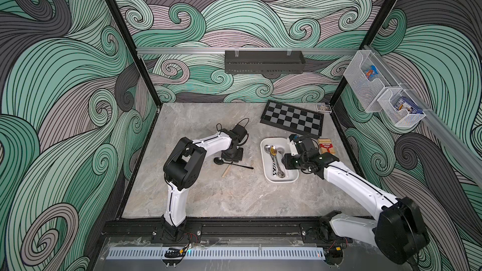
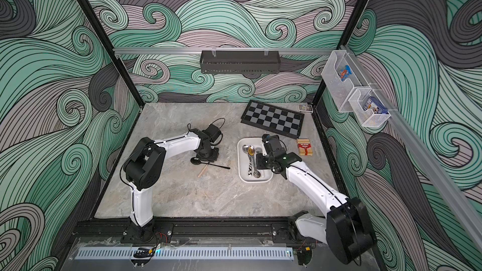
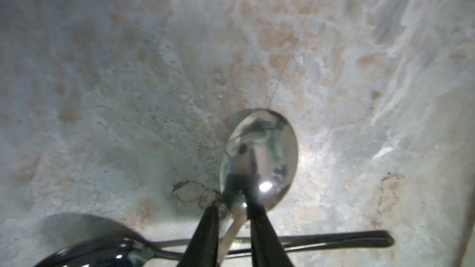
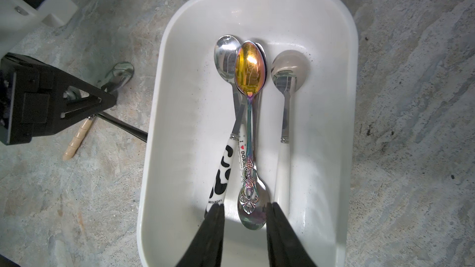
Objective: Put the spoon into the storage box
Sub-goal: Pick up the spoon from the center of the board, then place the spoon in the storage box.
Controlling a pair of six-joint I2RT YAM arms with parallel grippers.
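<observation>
The step in hand looks like the pick-up. The left gripper (image 3: 235,211) stands over the spoon (image 3: 259,155) with a finger on either side of the thin neck just behind the bowl. The gap is narrow, but I cannot tell whether the fingers pinch it yet. To do this well, the squeeze should be firm before any lift, since a smooth metal neck can pivot or slide. The rise should go straight up, because the black spoon (image 3: 334,240) crosses the handle and could be dragged along. The right gripper (image 4: 245,205) hovers partly spread and empty over the storage box (image 4: 164,98), so it should move aside before the delivery. The spoon lies on the desk (image 3: 128,73), beside the box but apart from it, not inside. It has a mirror-bright oval steel bowl, a slim neck and a pale turned wooden handle with ringed grooves.
</observation>
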